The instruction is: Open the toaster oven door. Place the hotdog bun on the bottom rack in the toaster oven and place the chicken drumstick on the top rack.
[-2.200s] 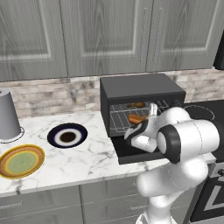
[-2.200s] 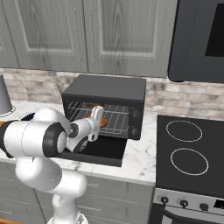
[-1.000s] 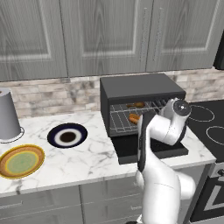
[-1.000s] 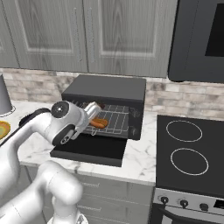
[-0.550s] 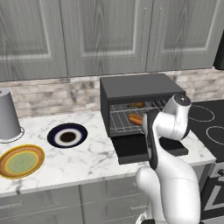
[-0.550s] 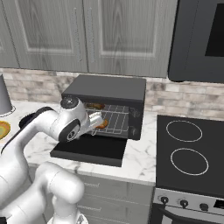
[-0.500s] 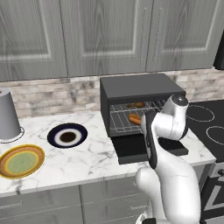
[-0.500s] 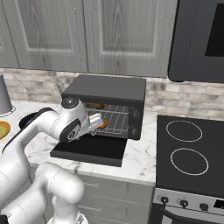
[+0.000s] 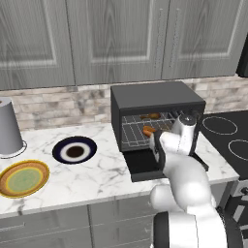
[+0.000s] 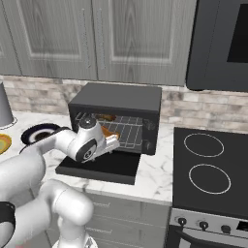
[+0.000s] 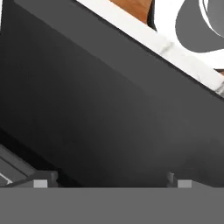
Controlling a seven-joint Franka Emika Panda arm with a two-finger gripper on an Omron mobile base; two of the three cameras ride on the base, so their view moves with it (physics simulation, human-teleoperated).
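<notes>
In the left base view, the toaster oven (image 9: 155,104) sits right of centre on the marble counter (image 9: 92,174), its door (image 9: 145,163) folded down flat in front. The hotdog bun (image 9: 149,131) lies on the bottom rack (image 9: 135,138), and the chicken drumstick (image 9: 151,116) on the top rack (image 9: 145,118). The white arm (image 9: 181,160) rises from the lower right and covers part of the opening. A dark plate (image 9: 74,149) and a yellow plate (image 9: 22,178) sit at the left.

In the right base view, the oven stands at centre, with the arm crossing in front of the open door from the lower left.

In the hand view, the door's black panel spans the frame; the fingertips (image 11: 40,183) stand far apart at the bottom, holding nothing.
</notes>
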